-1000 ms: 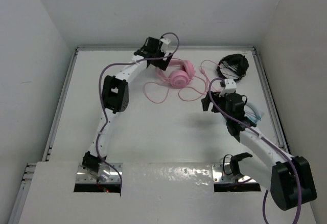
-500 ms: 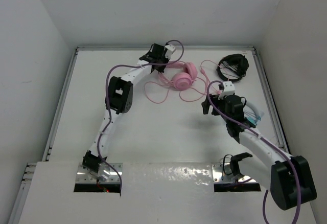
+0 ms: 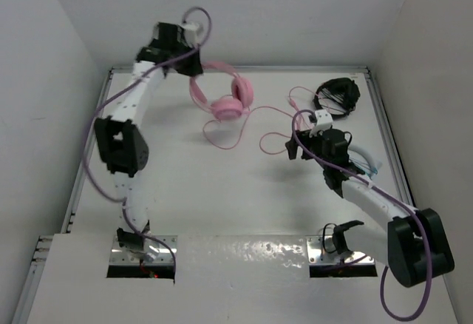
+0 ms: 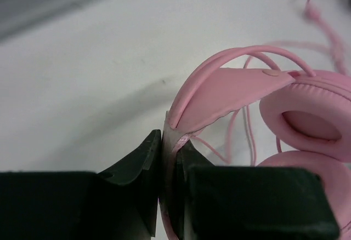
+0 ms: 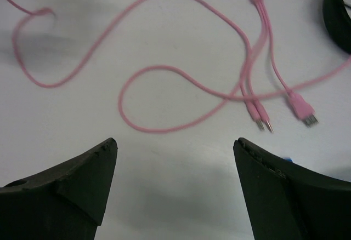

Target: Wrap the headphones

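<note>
Along the far edge of the white surface (image 3: 222, 198), near 11 o'clock, the left claw (image 4: 170, 144) is pressed tight on the thin headband (image 4: 230, 86) of the pink headphones (image 3: 225, 100), which hang from it toward 12 o'clock with both earcups (image 4: 307, 119) low and apparently clear of the surface. Their long pink cable (image 5: 164, 81) trails in loose loops toward 2 o'clock, its plugs (image 5: 263, 122) lying flat just short of the black headphones (image 3: 338, 93) in the far right corner. The right claw (image 5: 174, 141), at roughly 3 o'clock, hovers spread wide above those loops, holding nothing. Wrapping has not begun: no turn of cable lies around the band or cups. Judged from here, the job calls for the left claw to hold a firm pinch and a steady headset while the right comes down on a single strand near the plug end, not on a crossing of two, and draws out the slack before winding; the pink loops lie near the black set and could snag it.
</note>
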`<state>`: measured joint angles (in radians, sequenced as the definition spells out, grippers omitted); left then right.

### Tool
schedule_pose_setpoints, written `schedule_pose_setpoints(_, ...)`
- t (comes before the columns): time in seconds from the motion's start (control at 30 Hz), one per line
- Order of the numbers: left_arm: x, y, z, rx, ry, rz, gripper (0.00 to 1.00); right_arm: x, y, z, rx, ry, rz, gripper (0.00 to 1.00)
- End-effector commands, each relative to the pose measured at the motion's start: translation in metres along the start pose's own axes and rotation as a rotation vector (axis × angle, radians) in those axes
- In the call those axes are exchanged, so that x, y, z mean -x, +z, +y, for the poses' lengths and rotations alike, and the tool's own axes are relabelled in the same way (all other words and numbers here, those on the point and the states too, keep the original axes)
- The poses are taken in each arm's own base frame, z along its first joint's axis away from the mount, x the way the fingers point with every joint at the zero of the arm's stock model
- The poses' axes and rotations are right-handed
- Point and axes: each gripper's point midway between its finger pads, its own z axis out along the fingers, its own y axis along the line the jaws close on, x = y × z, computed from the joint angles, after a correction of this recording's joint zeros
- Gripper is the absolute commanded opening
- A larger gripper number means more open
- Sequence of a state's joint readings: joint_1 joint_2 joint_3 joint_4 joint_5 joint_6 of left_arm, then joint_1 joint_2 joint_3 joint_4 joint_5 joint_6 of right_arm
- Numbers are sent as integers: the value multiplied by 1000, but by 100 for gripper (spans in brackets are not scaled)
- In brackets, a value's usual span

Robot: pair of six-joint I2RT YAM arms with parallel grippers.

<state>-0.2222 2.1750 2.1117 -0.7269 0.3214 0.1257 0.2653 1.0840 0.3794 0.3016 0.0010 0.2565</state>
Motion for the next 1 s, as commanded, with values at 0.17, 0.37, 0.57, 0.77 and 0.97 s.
schedule_pose_setpoints(0.17,140,-267,-38,-2,-97,-577,0,113,32,111,408,-234,-290,93)
schedule_pose_setpoints(0.37,140,-294,-46,13,-96,-615,0,154,28,167,573,-264,-517,99)
schedule_pose_setpoints(0.57,138,-294,-52,-21,-104,-604,0,139,32,199,625,-258,-577,99)
schedule_pose_setpoints(0.77,137,-290,-58,-67,-106,-591,0,138,57,212,660,-114,-619,99)
schedule_pose_setpoints(0.97,134,-286,-57,-64,-104,-580,0,141,98,190,480,-59,-657,92)
